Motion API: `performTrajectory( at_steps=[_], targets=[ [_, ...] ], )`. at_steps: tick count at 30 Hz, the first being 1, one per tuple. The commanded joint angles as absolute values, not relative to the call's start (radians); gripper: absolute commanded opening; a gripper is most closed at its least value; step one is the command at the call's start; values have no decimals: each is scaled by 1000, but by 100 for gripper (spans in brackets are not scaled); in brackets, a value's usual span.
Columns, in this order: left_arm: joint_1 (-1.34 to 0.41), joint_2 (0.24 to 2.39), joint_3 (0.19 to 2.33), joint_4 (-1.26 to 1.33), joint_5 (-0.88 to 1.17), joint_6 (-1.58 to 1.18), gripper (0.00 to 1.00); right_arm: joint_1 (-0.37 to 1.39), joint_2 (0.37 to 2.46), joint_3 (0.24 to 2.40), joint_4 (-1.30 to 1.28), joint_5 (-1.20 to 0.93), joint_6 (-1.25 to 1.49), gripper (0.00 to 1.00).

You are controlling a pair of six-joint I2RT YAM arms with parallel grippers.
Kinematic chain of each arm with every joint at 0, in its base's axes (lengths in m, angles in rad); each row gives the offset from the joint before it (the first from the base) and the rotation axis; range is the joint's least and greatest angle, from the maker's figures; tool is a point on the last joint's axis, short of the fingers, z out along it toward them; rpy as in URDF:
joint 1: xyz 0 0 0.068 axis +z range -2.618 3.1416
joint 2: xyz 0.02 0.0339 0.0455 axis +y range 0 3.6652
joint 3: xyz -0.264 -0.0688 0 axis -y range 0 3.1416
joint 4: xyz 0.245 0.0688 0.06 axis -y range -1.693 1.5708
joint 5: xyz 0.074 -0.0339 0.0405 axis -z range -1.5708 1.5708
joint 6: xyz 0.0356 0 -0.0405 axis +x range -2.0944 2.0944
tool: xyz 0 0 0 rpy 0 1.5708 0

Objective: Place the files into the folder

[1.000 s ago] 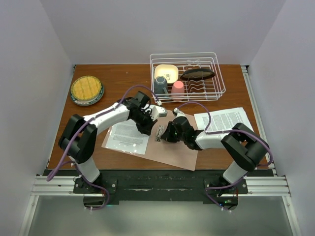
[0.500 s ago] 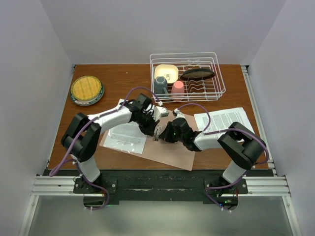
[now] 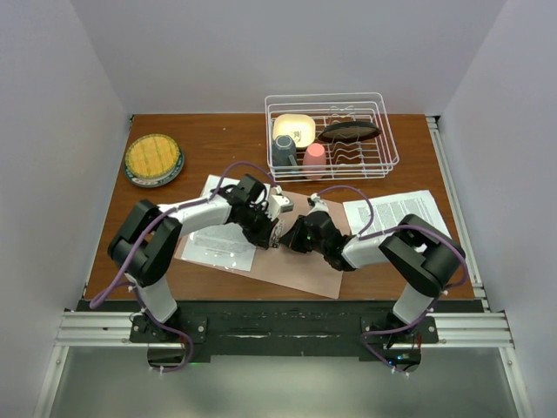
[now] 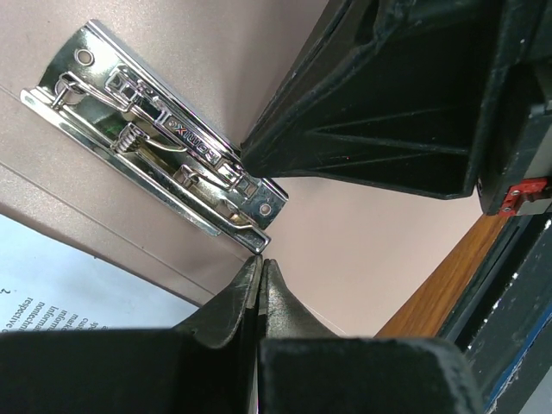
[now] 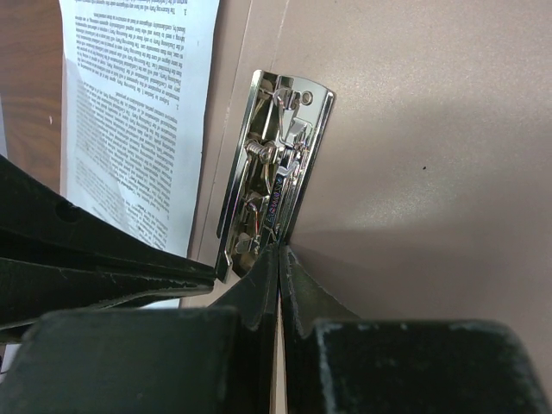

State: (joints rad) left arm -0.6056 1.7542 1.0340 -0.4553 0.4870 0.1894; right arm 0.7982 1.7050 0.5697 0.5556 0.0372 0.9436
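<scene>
The counter (image 3: 200, 139) is brown wood, and the salmon-pink folder (image 3: 300, 266) is laid open and flat on it near the front edge. A white wire dish rack (image 3: 365, 157) is set behind the folder, holding a pale bowl, two cups and a dark oval piece. Of the files, one printed sheet (image 3: 218, 244) is laid at the folder's left side, and the other sheet (image 3: 396, 209) is spread on the bare wood just to the folder's right. A plate (image 3: 154, 158) with a yellow round on it is placed well to the folder's rear left. The silver clip (image 4: 164, 142) is fixed along the folder's spine.

Both arms are brought low over the folder's spine. The left pincer (image 4: 260, 263) is closed, its fingers pressed together with nothing between them, its tip set at one end of the clip. The right pincer (image 5: 279, 254) is likewise closed and empty, its tip met with the clip's near end; whether it presses on the metal or only touches it cannot be told.
</scene>
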Motion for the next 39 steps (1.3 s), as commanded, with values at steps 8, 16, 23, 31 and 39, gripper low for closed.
performTrajectory(
  at_steps=[8, 16, 23, 31, 39],
  targets=[
    [-555, 1732, 1071, -410, 566, 173, 0, 802, 1756, 537, 453, 94, 931, 0],
    [-555, 1766, 1069, -391, 588, 172, 0, 802, 1758, 531, 448, 97, 934, 0],
    [-554, 1790, 1066, -382, 552, 181, 0, 802, 1759, 535, 437, 100, 939, 0],
    [-555, 1841, 1071, -388, 525, 183, 0, 802, 1756, 538, 434, 97, 943, 0],
    [-574, 1907, 1094, -393, 495, 184, 0, 814, 1773, 528, 448, 90, 957, 0]
  ],
)
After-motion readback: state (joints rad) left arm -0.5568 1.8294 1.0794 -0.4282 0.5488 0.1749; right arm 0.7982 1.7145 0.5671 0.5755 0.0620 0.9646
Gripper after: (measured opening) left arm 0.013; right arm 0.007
